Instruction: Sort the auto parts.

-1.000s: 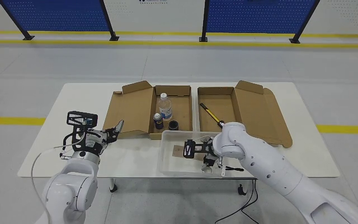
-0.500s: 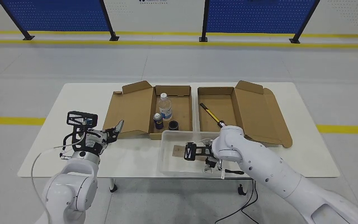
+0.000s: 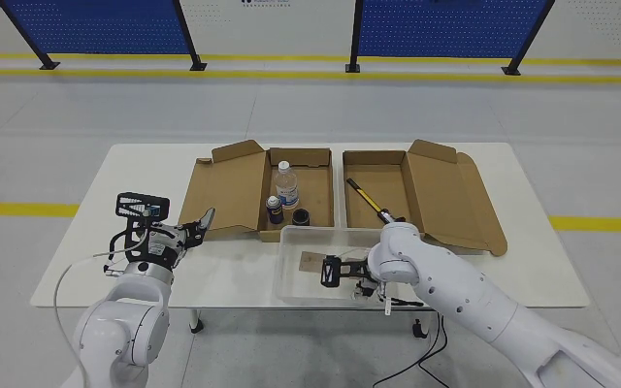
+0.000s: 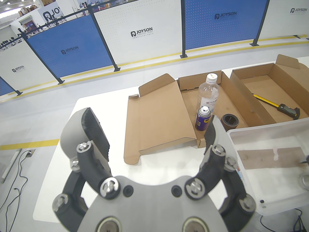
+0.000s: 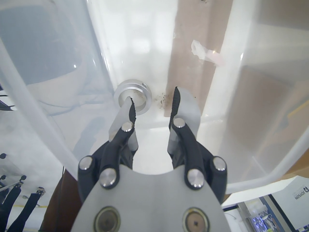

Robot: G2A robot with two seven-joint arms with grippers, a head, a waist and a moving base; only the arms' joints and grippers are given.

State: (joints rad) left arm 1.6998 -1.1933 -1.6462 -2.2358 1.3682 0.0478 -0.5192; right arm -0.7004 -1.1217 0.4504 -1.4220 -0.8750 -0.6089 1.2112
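Metal ring [image 5: 130, 84] is seen at the near right of the clear bin [image 3: 287, 254], beneath the half-open right gripper [image 5: 153, 97]. Pick-up is judged underway, and closure on its wall is needed next.

Partly covered by one finger of the right end effector [image 5: 153, 102]: the metal ring [image 5: 147, 97], with the finger's tip in front of its hole. Cannot tell whether tip and ring touch. Blurred behind the cloudy wall of the clear bin [image 5: 36, 121]: brown and dark shapes, without clear outline. In the left wrist view, cut off at the edge: the far end of the bin. Too small to name: a dark speck [image 4: 262, 201] on its floor.
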